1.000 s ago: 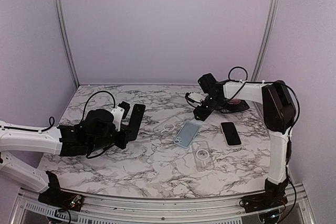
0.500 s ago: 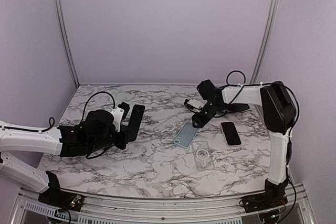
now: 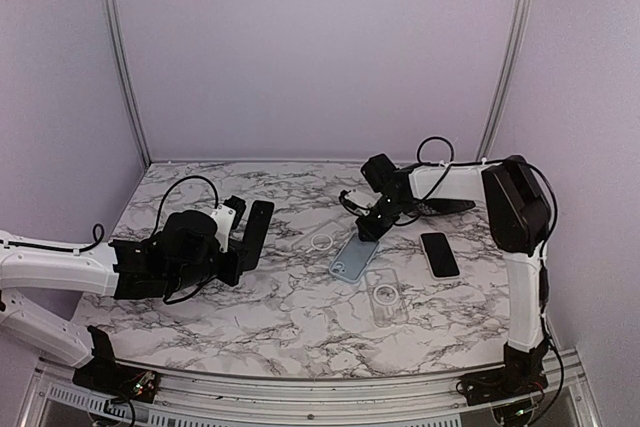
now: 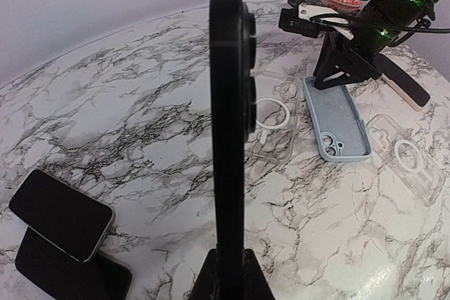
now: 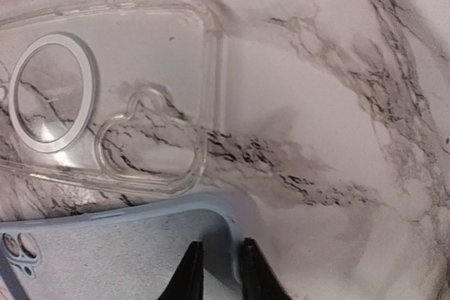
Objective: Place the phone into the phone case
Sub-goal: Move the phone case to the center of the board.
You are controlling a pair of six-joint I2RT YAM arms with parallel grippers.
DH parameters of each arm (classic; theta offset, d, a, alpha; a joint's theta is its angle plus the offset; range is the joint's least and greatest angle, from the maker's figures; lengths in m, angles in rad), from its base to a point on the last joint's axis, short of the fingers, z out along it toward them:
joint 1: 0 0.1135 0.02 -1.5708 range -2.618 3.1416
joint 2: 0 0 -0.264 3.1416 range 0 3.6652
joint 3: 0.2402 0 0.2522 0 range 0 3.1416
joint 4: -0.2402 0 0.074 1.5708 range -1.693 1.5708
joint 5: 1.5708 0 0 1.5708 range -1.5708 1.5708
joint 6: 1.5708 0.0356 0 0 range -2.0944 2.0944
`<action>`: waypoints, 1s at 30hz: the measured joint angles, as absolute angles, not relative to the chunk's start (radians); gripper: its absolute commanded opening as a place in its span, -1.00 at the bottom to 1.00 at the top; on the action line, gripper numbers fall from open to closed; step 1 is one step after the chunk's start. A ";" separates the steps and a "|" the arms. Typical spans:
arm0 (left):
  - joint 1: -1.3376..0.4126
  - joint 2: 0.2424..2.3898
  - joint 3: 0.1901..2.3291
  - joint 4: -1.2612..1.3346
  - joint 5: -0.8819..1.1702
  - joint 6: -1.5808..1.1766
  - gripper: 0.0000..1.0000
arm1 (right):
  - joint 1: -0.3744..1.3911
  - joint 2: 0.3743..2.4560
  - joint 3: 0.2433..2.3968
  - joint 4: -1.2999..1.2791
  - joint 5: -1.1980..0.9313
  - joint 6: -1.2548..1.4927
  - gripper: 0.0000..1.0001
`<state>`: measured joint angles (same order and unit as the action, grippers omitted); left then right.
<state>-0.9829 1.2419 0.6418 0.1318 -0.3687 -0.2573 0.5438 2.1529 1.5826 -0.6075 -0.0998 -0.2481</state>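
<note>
Two fingertips [image 5: 191, 275] of the right hand [image 5: 219, 275], cut off at the frame's bottom, are sitting narrowly astride the wall of the blue case [image 5: 105, 254], not clamping it. A clear case [image 5: 105, 96] is lying just beyond on the table [image 5: 337, 103]. The left hand [image 4: 228, 282], mostly hidden, is gripping the black phone [image 4: 228, 103] upright, well apart.

Table top [image 3: 300, 317]: marble print, smooth, with a soft sheen. Clear case [image 5: 105, 103]: glossy transparent plastic with an opaque white ring in it. Blue case [image 5: 105, 251]: I read it as matt, with a fine-grained inside. Black phone [image 4: 226, 103]: dark satin edge. Frame posts [image 3: 118, 57]: I note pale brushed metal.
</note>
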 measured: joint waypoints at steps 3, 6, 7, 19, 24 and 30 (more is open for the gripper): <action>-0.983 1.239 0.641 0.129 -0.371 -0.257 -1.00 | 0.553 2.153 1.586 -0.621 -0.089 -0.218 -1.00; -0.983 1.229 0.641 0.128 -0.380 -0.256 -1.00 | 0.554 2.148 1.585 -0.630 -0.076 -0.177 -1.00; -0.983 1.224 0.641 0.128 -0.384 -0.254 -1.00 | 0.555 2.143 1.583 -0.638 -0.072 -0.159 -1.00; -0.983 1.169 0.594 0.130 -0.423 -0.248 -1.00 | 0.663 1.686 1.148 -0.474 -0.094 0.336 -1.00; -0.983 1.126 0.572 0.130 -0.434 -0.234 -1.00 | 0.844 1.634 1.022 -0.399 -0.072 0.553 -1.00; -0.984 1.084 0.555 0.131 -0.455 -0.220 -1.00 | 1.026 1.634 0.945 -0.447 -0.067 0.714 -0.66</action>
<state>-0.9840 1.0836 0.5549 0.1310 -0.4549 -0.2203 1.0256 1.6344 0.9451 -0.4469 -0.0666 0.7139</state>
